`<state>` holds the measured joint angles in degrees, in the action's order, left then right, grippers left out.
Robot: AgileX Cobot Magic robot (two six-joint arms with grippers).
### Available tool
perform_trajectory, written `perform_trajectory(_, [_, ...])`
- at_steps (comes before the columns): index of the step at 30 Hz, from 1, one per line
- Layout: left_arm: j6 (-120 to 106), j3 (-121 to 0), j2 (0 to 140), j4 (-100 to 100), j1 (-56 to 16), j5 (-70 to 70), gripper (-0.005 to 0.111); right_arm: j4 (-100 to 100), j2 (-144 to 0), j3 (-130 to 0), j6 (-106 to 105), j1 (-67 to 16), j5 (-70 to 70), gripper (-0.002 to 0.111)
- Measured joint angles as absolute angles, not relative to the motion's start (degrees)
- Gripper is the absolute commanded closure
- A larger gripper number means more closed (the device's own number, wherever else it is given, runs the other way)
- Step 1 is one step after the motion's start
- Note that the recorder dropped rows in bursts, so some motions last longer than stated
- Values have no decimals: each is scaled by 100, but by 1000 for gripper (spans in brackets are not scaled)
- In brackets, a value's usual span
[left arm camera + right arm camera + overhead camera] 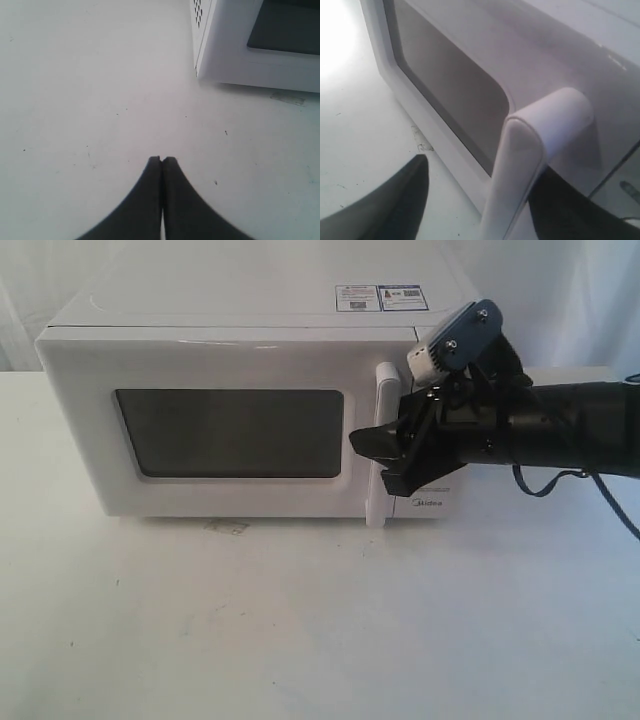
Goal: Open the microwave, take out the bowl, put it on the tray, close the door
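The white microwave [240,360] stands on the white table with its door [90,440] closed and the dark window facing me. My right gripper [375,462] is open at the tall white bar handle [385,390]. In the right wrist view one finger [405,195] is on the window side of the handle [520,165] and the other finger [560,205] on the far side. My left gripper [161,159] is shut and empty above bare table, near the microwave's lower corner [225,55]. The bowl is hidden and the tray is out of view.
A scuffed tape mark [225,527] lies on the table just in front of the microwave. Two stickers [380,297] sit on its top. The right arm's black cable [560,480] loops beside the microwave's right side.
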<state>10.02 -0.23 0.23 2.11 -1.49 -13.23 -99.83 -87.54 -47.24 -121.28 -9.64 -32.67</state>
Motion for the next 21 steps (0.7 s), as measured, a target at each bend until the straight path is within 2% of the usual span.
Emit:
perform_trajectory(9, [1002,-23,23,211,-149,-1323,107,-9983,-8780,-4883,-12039,-964,-3363,61])
perform_trajectory(18, [1002,-23,23,211,-149,-1323,107,-9949,-8780,-4977,-11682,-964,-3329,61])
perform_trajectory(21, [1002,-23,23,211,-149,-1323,107,-9949,-8780,-4977,-11579,-964,-3329,64])
